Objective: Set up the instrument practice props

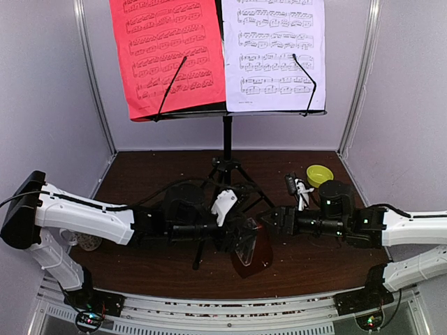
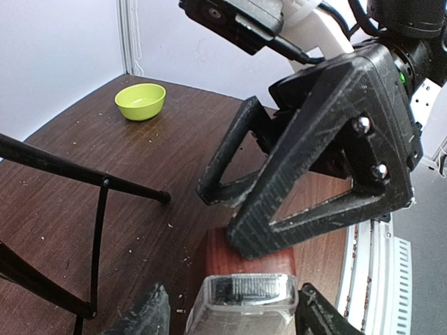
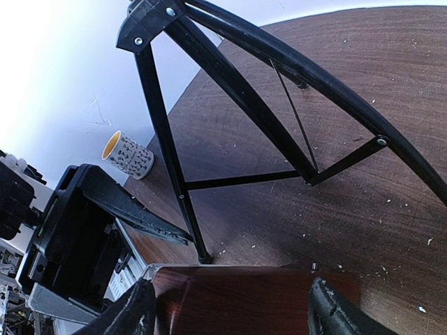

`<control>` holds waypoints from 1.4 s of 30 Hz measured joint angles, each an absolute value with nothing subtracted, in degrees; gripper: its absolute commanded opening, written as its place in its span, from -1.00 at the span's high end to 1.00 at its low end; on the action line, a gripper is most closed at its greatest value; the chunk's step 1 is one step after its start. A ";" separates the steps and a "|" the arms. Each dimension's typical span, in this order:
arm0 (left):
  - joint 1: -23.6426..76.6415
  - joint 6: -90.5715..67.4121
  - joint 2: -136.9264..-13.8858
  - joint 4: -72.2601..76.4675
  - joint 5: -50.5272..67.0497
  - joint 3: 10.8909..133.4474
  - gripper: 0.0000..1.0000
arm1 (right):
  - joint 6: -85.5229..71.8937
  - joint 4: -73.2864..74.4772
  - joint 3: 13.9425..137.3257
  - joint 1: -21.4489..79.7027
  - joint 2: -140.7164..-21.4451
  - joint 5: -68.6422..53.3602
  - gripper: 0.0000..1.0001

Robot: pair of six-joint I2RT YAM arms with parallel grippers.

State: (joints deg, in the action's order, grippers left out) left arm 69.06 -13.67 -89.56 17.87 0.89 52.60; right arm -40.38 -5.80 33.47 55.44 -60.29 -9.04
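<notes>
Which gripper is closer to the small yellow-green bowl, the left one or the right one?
The right. The right gripper is just near and left of the bowl, at the metronome. The left gripper is at the metronome's other side, farther away.

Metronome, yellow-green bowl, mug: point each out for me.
metronome (image 1: pixel 254 252), top external view, brown side face.
yellow-green bowl (image 2: pixel 140 102), left wrist view, inner hollow.
mug (image 3: pixel 130 155), right wrist view, patterned outer wall.
</notes>
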 measured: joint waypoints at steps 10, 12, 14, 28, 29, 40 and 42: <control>69.10 -13.26 -89.58 18.22 2.39 52.60 0.18 | -40.38 -7.68 32.40 55.35 -60.29 -8.97 -0.44; 69.10 -12.80 -89.58 18.41 2.66 52.58 0.30 | -40.32 -8.12 32.16 55.35 -60.29 -8.93 -0.43; 69.10 -11.81 -89.54 19.49 2.83 52.12 0.40 | -40.23 -8.71 31.90 55.29 -60.29 -8.71 -0.43; 69.23 -9.54 -88.58 22.06 3.22 49.82 0.67 | -38.70 -12.71 30.17 55.57 -60.88 -8.80 -0.38; 69.36 -9.37 -88.47 22.48 3.18 49.47 0.68 | -38.68 -12.91 29.89 55.64 -60.95 -8.80 -0.38; 69.87 -7.35 -84.12 23.14 3.25 45.45 0.80 | -38.46 -15.03 28.67 55.64 -61.47 -7.70 -0.37; 69.87 -7.35 -82.74 23.31 3.25 44.14 0.80 | -38.26 -15.07 28.64 55.64 -61.47 -7.70 -0.37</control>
